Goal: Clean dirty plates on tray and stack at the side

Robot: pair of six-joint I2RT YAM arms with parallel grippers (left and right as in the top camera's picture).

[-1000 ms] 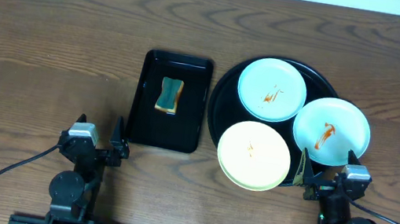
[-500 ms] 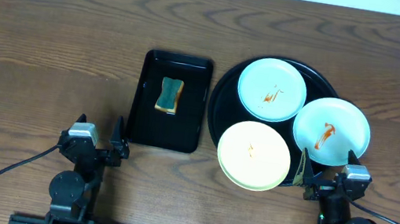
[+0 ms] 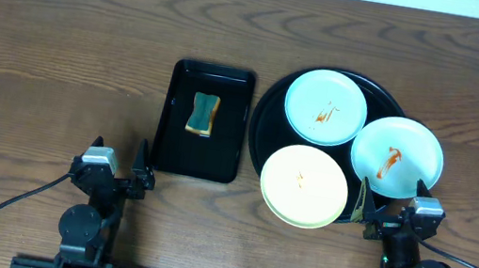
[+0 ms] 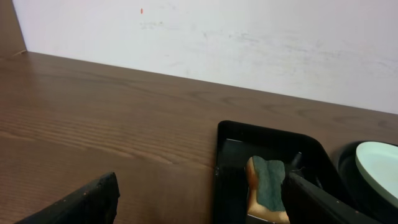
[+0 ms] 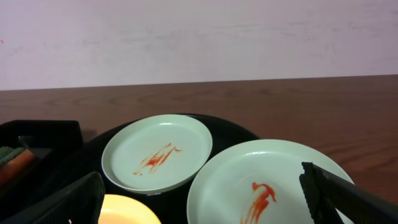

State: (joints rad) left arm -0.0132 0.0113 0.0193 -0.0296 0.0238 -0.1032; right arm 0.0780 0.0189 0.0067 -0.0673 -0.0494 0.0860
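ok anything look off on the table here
The right mint plate and the yellow plate hang over the rim of the tray instead of sitting fully inside it. Nothing looks spilled or broken.

Wooden bench (image 3: 62, 50): rect. black tray (image 3: 173, 148) just L of large round black tray (image 3: 263, 123). Green-topped sponge (image 3: 202, 114) in rect. tray. On round tray: mint-white plate (image 3: 323, 108) rear, 2nd mint-white plate (image 3: 397, 158) R, pale yellow plate (image 3: 303, 184) front.

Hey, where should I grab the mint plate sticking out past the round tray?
Take the mint plate by its right rim, coming in low from the right with the right gripper. That edge overhangs the round black tray, so a finger can likely slip under the lip, clear of the sauce smear.
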